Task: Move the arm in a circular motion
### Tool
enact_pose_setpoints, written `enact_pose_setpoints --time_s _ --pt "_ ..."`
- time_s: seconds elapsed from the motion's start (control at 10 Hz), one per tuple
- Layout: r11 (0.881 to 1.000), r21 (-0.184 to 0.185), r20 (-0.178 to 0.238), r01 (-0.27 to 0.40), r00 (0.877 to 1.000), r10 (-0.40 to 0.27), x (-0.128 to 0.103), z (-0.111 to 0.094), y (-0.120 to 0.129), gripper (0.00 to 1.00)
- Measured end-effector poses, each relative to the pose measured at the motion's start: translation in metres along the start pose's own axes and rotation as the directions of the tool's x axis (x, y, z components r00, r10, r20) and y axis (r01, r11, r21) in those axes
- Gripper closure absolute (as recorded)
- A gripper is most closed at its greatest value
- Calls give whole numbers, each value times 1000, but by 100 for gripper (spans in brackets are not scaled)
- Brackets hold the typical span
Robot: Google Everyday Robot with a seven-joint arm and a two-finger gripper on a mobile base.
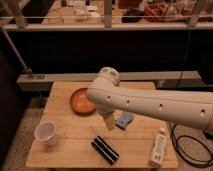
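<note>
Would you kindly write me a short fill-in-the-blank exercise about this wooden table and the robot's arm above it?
The white arm enters from the ____ side of the view.
Its gripper points down over the table, beside a small ____ item.
The bowl is ____ in colour.
The cup near the table's left edge is ____.
Missing words: right; blue; orange; white.
</note>
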Motion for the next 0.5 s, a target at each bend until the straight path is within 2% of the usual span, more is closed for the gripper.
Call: enact_pose_setpoints --time_s 0.3,0.5 --pt "1000 -5 3 13 1000 -13 -7 5 -6 20" --pt "1000 -11 8 14 1000 -14 -3 10 -10 20"
